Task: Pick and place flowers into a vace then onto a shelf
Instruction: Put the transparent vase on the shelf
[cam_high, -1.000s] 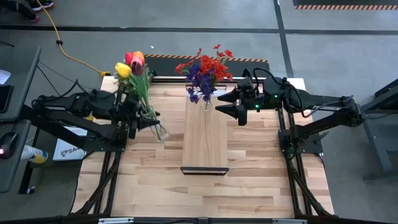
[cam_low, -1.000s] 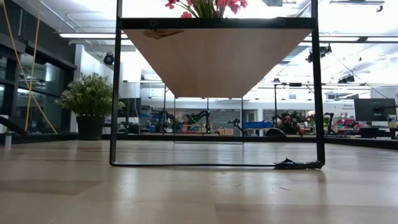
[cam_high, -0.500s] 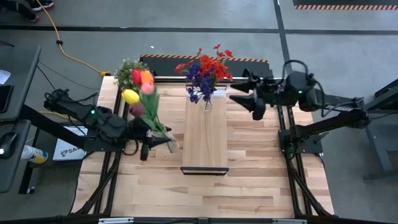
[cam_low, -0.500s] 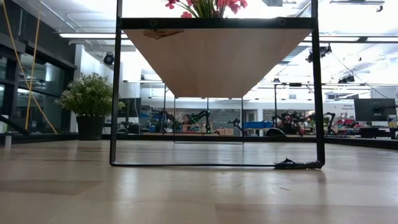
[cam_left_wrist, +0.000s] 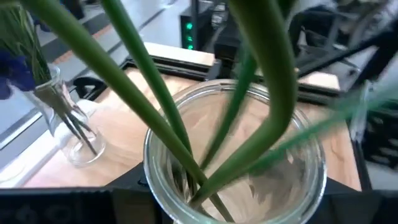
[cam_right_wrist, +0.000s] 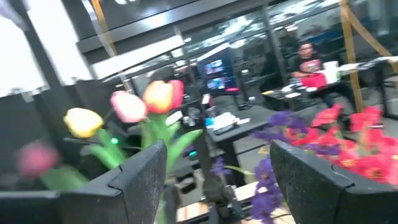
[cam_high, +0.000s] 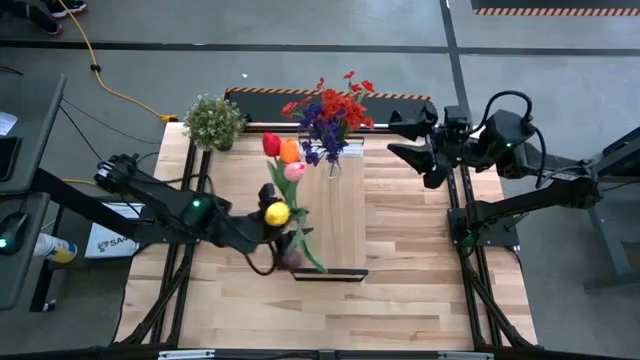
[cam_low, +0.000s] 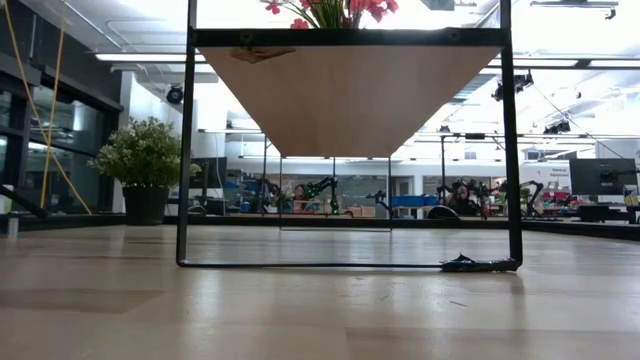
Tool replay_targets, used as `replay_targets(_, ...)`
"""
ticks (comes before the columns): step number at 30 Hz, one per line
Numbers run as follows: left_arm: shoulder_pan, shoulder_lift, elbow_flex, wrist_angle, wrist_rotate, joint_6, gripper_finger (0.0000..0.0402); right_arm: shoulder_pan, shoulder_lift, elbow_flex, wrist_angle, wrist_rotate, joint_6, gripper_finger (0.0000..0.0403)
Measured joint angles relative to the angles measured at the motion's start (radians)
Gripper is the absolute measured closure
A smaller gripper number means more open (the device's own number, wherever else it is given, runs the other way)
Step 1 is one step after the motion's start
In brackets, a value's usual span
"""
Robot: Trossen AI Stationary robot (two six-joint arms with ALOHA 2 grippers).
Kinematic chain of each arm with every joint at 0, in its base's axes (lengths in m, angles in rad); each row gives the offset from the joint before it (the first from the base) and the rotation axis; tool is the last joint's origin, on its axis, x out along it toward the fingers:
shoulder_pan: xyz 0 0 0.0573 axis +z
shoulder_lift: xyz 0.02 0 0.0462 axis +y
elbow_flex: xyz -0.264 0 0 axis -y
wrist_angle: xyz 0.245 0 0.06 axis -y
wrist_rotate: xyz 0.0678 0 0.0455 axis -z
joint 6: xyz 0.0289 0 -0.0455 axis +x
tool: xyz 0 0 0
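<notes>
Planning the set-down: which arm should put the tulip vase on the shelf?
Left. The left hand already holds the tulip vase at the shelf's near end. The right hand waits empty and open, off the far right side.

My left gripper [cam_high: 285, 243] holds a clear glass vase [cam_left_wrist: 236, 155] of tulips [cam_high: 282, 170], red/orange/pink/yellow, above shelf [cam_high: 345, 225] front end. Second vase w/ red and purple flowers [cam_high: 330, 115] stands upright at shelf rear end.

Clear glossy glass vase [cam_left_wrist: 236, 155], pale matt wood shelf [cam_high: 335, 225], planked wooden tabletop [cam_high: 420, 290]
</notes>
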Motion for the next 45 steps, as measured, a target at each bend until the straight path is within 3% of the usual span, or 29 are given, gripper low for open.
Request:
replay_targets(6, 0.000, 0.102, 0.034, 0.075, -0.063, -0.062, 0.0198, 0.000, -0.002, 0.000, -0.001, -0.133, 0.005, 0.0130)
replay_targets(20, 0.004, 0.217, 0.037, 0.175, -0.170, -0.119, 0.0198, 0.001, -0.002, 0.000, -0.007, -0.228, 0.007, 0.0130)
replay_targets(45, 0.108, 0.279, 0.035, 0.113, -0.041, -0.173, 0.0194, 0.001, -0.002, 0.000, -0.010, -0.228, -0.025, 0.0130)
